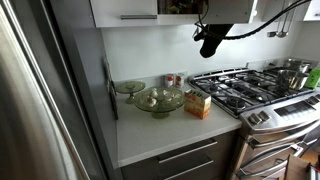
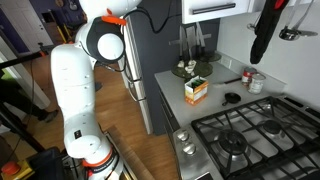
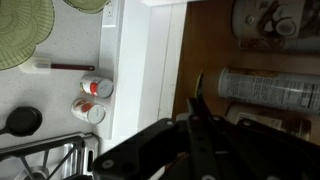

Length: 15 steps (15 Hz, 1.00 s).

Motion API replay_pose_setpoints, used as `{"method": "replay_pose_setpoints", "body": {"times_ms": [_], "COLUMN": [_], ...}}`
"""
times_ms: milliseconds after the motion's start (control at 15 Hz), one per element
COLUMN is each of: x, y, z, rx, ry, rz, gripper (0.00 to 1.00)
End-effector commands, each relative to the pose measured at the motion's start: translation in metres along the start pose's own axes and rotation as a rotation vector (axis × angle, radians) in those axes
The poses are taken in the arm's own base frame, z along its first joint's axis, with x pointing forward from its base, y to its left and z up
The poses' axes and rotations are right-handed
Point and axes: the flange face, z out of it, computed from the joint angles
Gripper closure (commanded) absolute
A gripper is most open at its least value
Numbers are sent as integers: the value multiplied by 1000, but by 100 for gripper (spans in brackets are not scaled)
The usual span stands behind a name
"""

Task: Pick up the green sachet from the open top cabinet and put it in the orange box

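Observation:
My gripper hangs at the open white top cabinet, high above the counter; it also shows in an exterior view. In the wrist view the dark fingers are pressed together on a thin greenish strip, the green sachet, seen edge-on at the fingertips. Behind them is the cabinet's brown interior with jars and an upright can. The orange box stands on the counter beside the stove, well below the gripper, and shows in an exterior view.
Two green glass bowls stand left of the box. A gas stove with pots lies to the right. Two small cans and a small black skillet sit on the counter. A steel fridge fills the left.

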Motion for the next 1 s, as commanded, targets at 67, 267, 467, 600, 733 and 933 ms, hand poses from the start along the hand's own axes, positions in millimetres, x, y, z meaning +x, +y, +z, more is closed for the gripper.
{"method": "replay_pose_setpoints", "body": {"times_ms": [67, 267, 467, 600, 733, 933], "x": [-9, -20, -28, -33, -36, -36], "y": [6, 24, 53, 76, 101, 143], "z": [-43, -58, -60, -55, -48, -35], "rx": [-14, -66, -136, -193, -242, -313], "ry": [-116, -218, -299, -325, -322, -287], "rz": [12, 30, 55, 56, 49, 35], "gripper": [100, 100, 100, 100, 100, 100]}}
